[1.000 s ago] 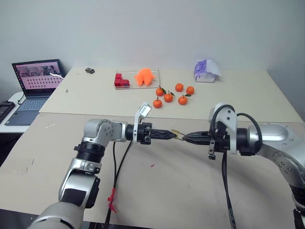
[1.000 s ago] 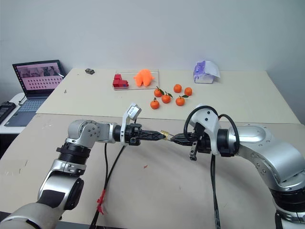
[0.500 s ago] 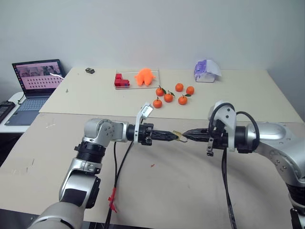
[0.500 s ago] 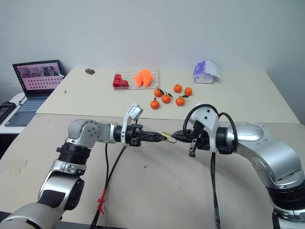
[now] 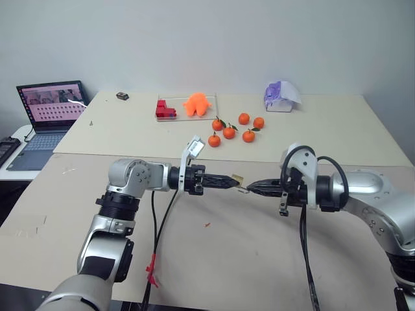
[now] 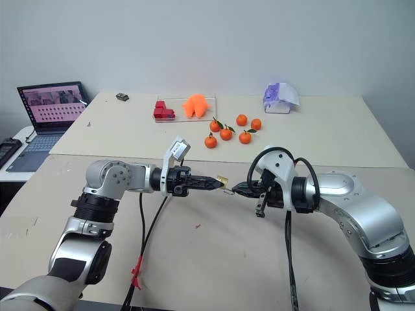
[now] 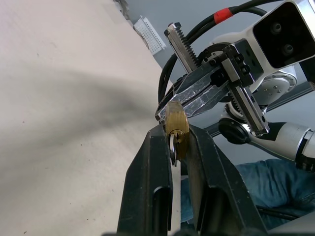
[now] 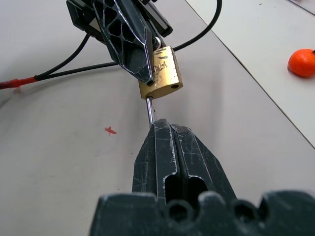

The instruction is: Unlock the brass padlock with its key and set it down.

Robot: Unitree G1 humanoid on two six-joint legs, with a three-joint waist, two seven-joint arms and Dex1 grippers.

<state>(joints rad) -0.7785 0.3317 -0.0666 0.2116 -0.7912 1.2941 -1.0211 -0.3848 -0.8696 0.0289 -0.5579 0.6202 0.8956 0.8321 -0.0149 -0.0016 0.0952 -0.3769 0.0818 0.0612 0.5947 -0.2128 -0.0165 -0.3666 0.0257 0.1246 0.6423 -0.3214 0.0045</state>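
Beige surface (image 5: 259, 259) under a plain pale wall (image 5: 227, 39); above it, left fingers (image 7: 157, 162) grasping brass padlock (image 8: 160, 73), right fingers (image 8: 172, 147) clenched on its shackle; tangerines (image 5: 229, 132) beyond the padlock, laptop (image 5: 48, 120) far beyond.

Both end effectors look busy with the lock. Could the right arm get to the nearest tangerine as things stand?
Probably not without letting go first. The right end effector is shut on the shackle of the brass padlock held by the left end effector. The way to the tangerine itself looks open.

A lab or office test room: plain tables (image 5: 324, 123), an open laptop (image 5: 48, 116), bare white wall (image 5: 214, 39).
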